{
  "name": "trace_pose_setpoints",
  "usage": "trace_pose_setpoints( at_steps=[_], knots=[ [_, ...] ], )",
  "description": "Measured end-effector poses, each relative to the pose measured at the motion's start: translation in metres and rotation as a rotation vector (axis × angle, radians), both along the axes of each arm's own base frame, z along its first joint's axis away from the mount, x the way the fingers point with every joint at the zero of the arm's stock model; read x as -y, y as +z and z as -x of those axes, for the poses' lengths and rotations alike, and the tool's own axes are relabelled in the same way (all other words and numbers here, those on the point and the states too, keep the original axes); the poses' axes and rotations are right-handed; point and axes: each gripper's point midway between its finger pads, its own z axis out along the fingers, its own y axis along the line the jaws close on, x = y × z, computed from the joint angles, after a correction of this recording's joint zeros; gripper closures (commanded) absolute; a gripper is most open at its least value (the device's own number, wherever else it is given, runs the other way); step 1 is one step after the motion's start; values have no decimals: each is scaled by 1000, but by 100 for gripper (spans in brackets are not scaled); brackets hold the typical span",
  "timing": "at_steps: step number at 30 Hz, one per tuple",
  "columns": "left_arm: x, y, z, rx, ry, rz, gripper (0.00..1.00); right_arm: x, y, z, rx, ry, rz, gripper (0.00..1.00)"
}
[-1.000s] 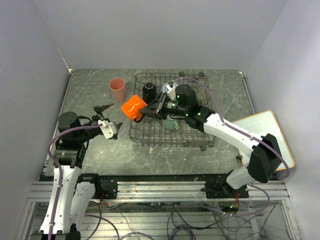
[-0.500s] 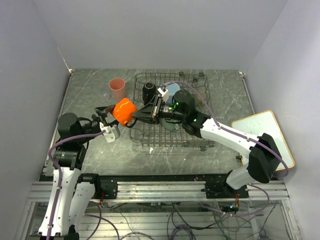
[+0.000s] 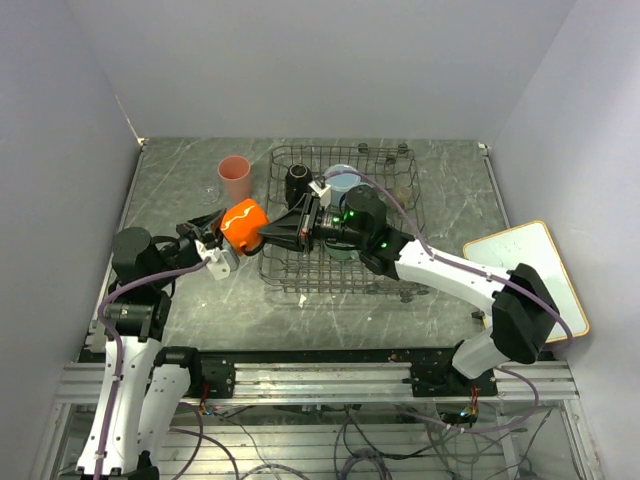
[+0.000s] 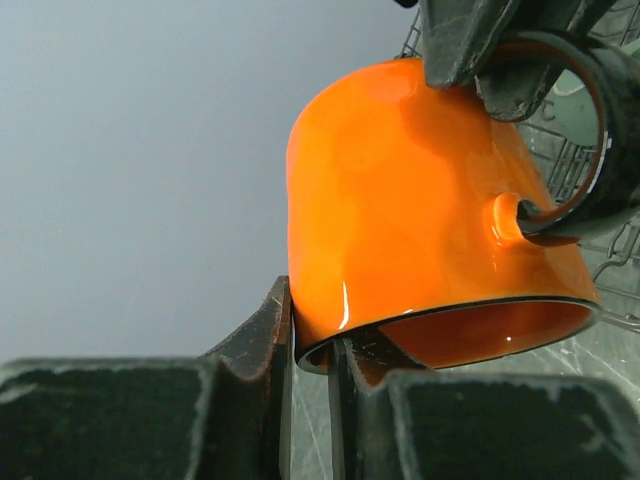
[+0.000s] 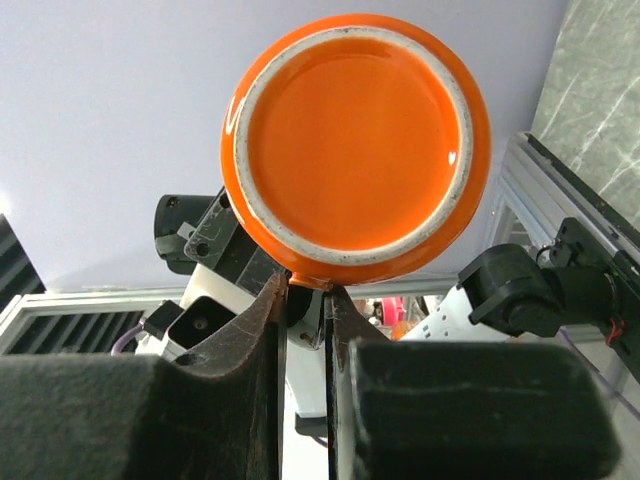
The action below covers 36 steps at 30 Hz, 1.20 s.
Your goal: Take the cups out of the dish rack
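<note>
The orange mug (image 3: 243, 224) hangs in the air just left of the dish rack (image 3: 395, 272), held from both sides. My right gripper (image 3: 268, 236) is shut on its black handle (image 4: 592, 120), with the mug's base (image 5: 355, 140) facing the right wrist camera. My left gripper (image 4: 310, 345) is shut on the rim, one finger outside the wall and one inside. In the rack stand a black mug (image 3: 298, 183) and a light-blue mug (image 3: 342, 179). A mint-green cup (image 3: 340, 251) shows partly under the right arm. A pink tumbler (image 3: 235, 178) stands on the table left of the rack.
A white board with an orange rim (image 3: 528, 272) lies at the table's right edge. The right arm stretches across the rack's near half. Grey walls close in the table on three sides.
The right arm carried the orange mug left, out over the rack's left edge. The left gripper rose to meet it and closed from wide open onto the rim.
</note>
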Motion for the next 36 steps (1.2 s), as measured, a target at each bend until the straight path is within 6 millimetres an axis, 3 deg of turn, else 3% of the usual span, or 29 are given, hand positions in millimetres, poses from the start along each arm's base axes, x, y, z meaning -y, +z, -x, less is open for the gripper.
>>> trace_pose_setpoints(
  at_steps=[1, 3, 6, 8, 9, 12, 16, 20, 27, 30, 36],
  knots=[
    [-1, 0, 0, -1, 5, 0, 93, -1, 0, -1, -7, -1, -6, 94],
    [-3, 0, -2, -4, 23, 4, 93, -3, -1, -3, -16, -2, -16, 61],
    [-7, -4, -4, -43, 57, 33, 93, -8, -5, -2, 0, 12, -17, 20],
    [-12, -14, -11, -106, 101, 52, 93, -10, -9, -1, 24, 20, 4, 4],
    [-16, -20, -18, -150, 134, 56, 93, -8, -11, -2, 31, 18, 15, 1],
    [-35, -41, -45, -334, 277, 58, 93, 7, -17, -19, 66, -26, 64, 0],
    [-56, -62, -80, -547, 438, 30, 93, 52, -33, -60, 99, -165, 163, 0],
    [-71, -97, -96, -763, 552, -28, 93, 95, -58, -88, 136, -284, 324, 0],
    [-89, -167, -103, -1060, 695, -185, 93, 154, -98, -110, 169, -397, 604, 0],
    [-89, -186, -109, -1115, 725, -246, 93, 173, -107, -113, 187, -430, 701, 0],
    [-81, -208, -127, -1133, 758, -349, 93, 192, -119, -109, 206, -444, 811, 0]
  ],
)
